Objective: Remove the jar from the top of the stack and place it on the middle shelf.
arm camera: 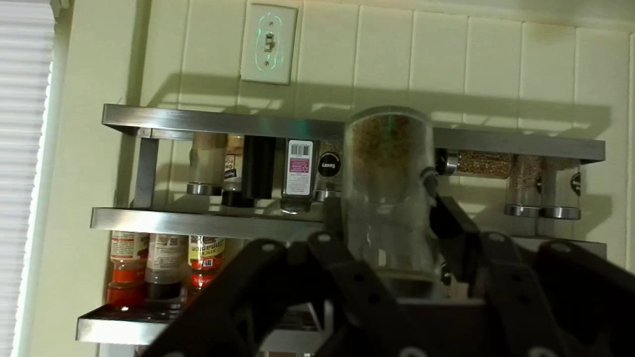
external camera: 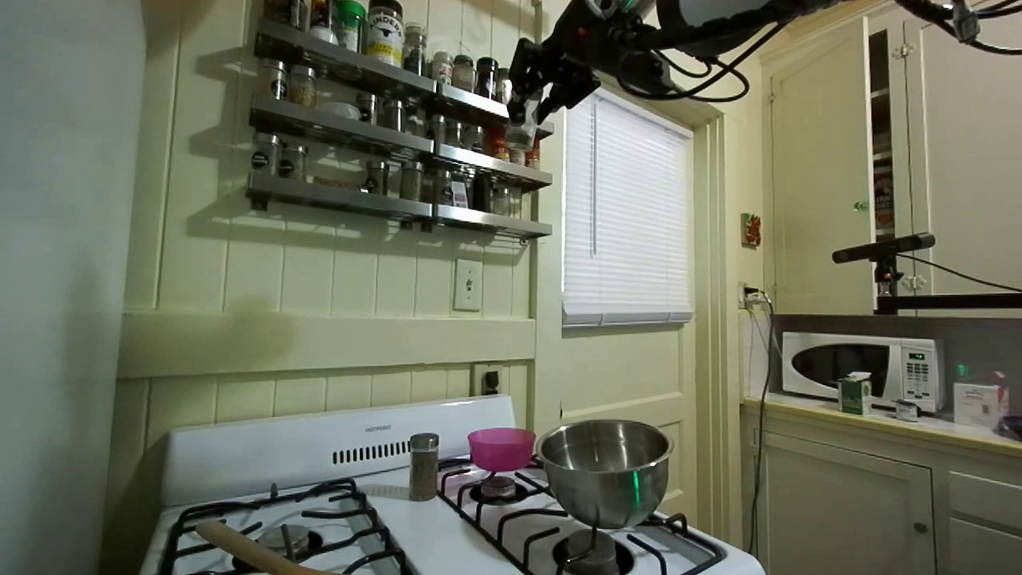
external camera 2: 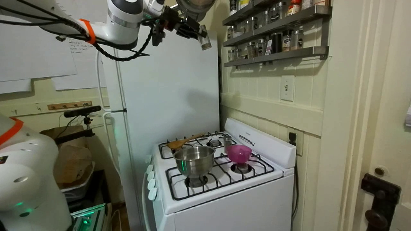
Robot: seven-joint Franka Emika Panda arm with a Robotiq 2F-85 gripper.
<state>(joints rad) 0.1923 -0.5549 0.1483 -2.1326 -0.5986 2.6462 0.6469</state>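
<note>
Pincer (arm camera: 388, 218) has jar (external camera 2: 205, 41) gripped, tilted, mid-air, short of mid shelf (external camera: 491, 165). Prob. best: straighten it, bring base just over shelf edge, ease in clear of btls (arm camera: 163, 263), lower, let go only once flat.

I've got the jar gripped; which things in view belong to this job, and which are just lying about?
For the job:
gripper
held jar
middle shelf
probably the stack's lower jar, upright on the stove

Just lying about:
steel bowl
pink bowl
wooden spoon
</note>
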